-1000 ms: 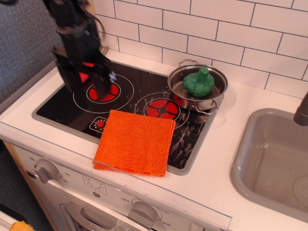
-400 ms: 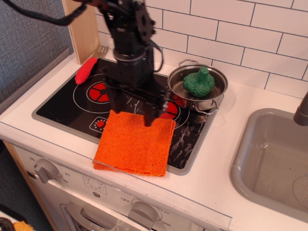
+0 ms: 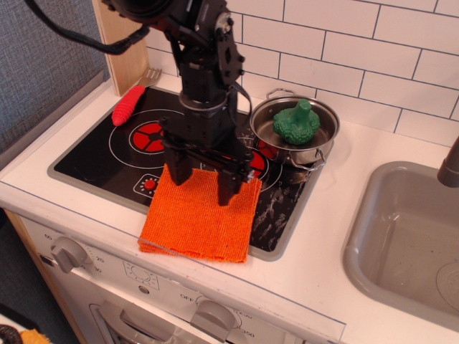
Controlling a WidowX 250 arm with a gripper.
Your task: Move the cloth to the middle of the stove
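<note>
The orange ribbed cloth (image 3: 199, 222) lies flat at the front of the black stove (image 3: 93, 161), overhanging its grey front rim onto the white counter. It covers part of the right burner area and sits next to the small red knob (image 3: 148, 185). My gripper (image 3: 201, 183) is open, its two black fingers pointing down over the cloth's back edge, one near the left corner, one near the middle. I cannot tell whether the fingertips touch the fabric. The left burner (image 3: 147, 135) is uncovered.
A steel pot (image 3: 294, 132) holding a green toy vegetable (image 3: 296, 122) stands on the stove's back right. A small red ridged toy (image 3: 129, 104) lies at the back left beside a wooden post (image 3: 125, 54). A grey sink (image 3: 409, 244) is on the right.
My arm has swung from the left burner to the right and forward, and has come down over the back edge of the cloth. The cloth has not moved.
</note>
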